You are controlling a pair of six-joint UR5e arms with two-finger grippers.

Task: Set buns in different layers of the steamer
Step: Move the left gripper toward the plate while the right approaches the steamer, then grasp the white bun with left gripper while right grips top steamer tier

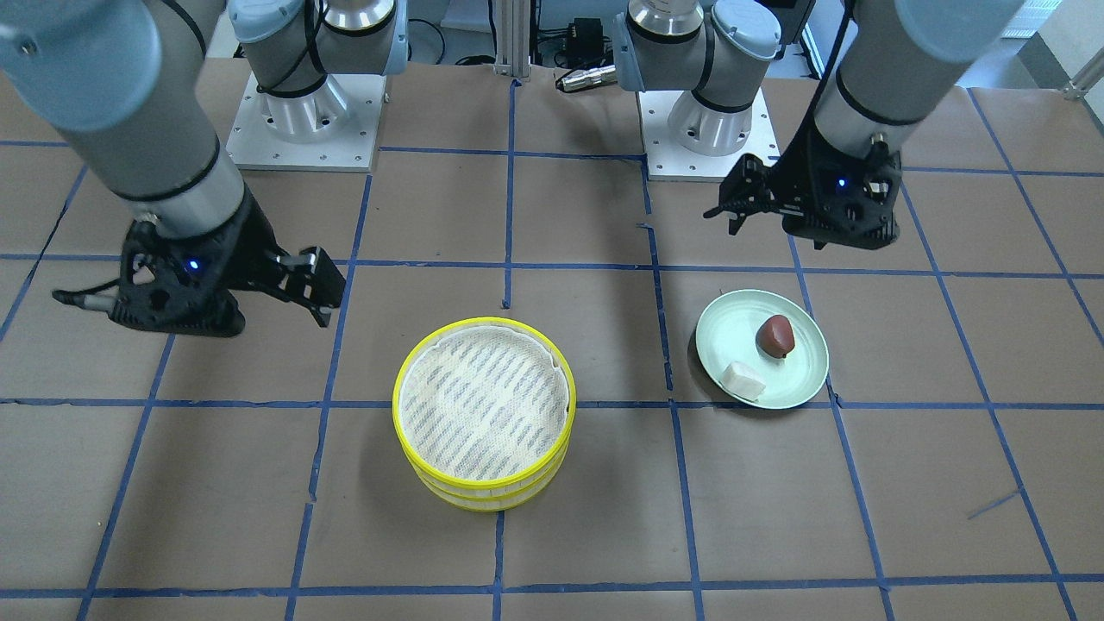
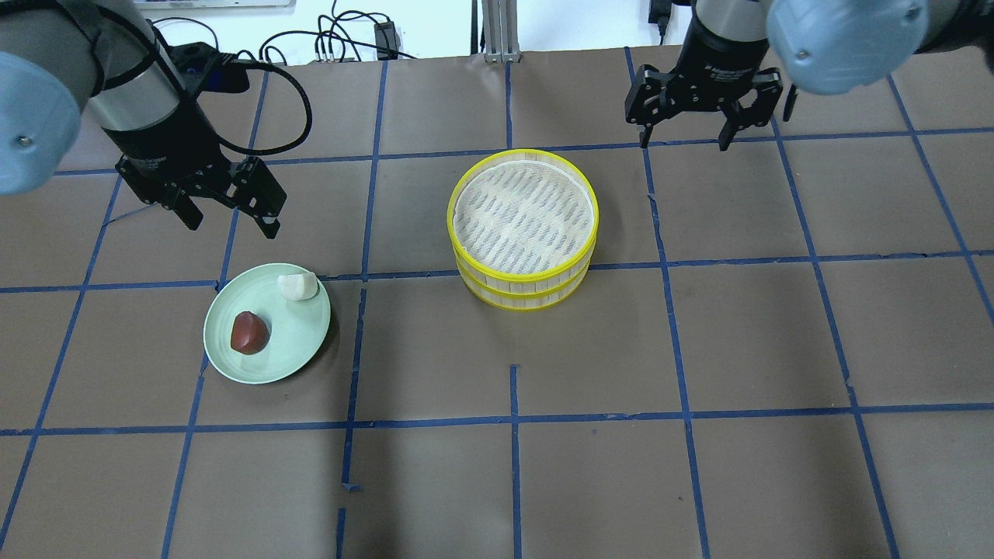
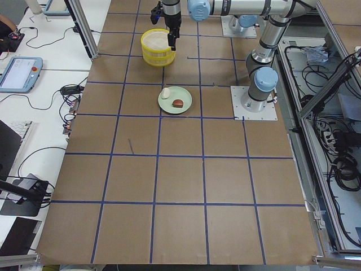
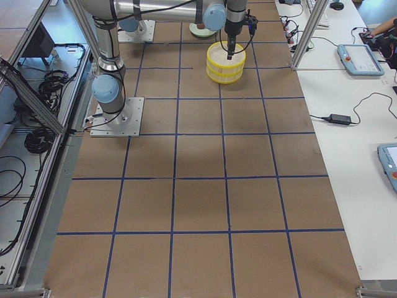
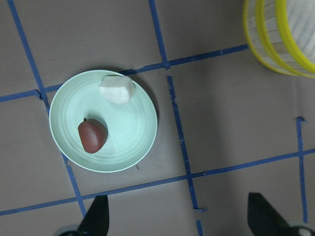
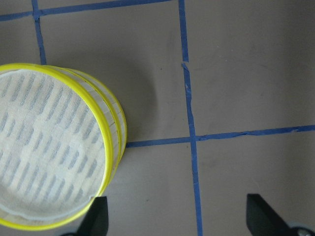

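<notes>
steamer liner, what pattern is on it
White woven mesh with grey dashed stripes, inside the steamer; clearest in the right wrist view.

From overhead, the steamer (image 2: 524,213) stands mid-table, its top open from above. The plate (image 2: 287,341) lies well apart at its eight o'clock, with flat table (image 2: 404,334) between. On it the white bun (image 2: 297,286) at one o'clock and the brown bun (image 2: 249,332) at nine o'clock sit apart, each with free room all round.
</notes>
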